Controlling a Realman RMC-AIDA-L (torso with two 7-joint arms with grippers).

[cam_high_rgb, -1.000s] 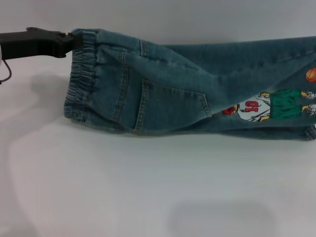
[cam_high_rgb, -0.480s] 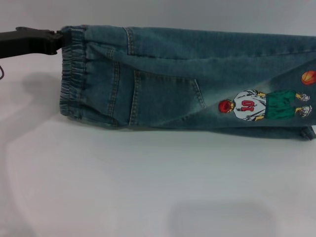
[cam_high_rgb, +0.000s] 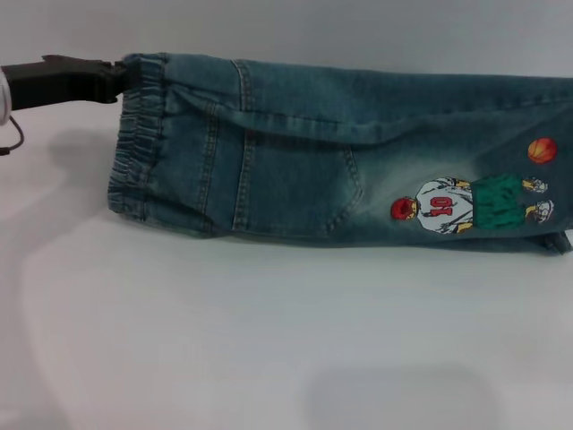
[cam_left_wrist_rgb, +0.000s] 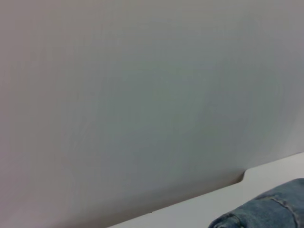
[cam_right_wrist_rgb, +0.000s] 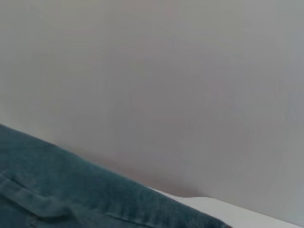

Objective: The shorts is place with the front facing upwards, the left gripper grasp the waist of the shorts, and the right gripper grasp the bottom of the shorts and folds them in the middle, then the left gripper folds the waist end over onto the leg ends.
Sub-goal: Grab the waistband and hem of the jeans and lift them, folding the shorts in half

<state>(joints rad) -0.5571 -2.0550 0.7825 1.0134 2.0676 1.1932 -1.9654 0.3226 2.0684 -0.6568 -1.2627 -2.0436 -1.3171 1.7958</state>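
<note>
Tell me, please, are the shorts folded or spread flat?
Folded lengthwise: the shorts show back pocket and print, waist doubled, left gripper at it.

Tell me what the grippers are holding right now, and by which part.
The left gripper is clamped on the shorts at the far corner of the waist. The right gripper is out of view, so any hold on its side cannot be told.

Washed, matt denim cloth was seen in the shorts (cam_high_rgb: pixel 331 152); a smooth, matt white finish was shown by the table (cam_high_rgb: pixel 269 340).
</note>
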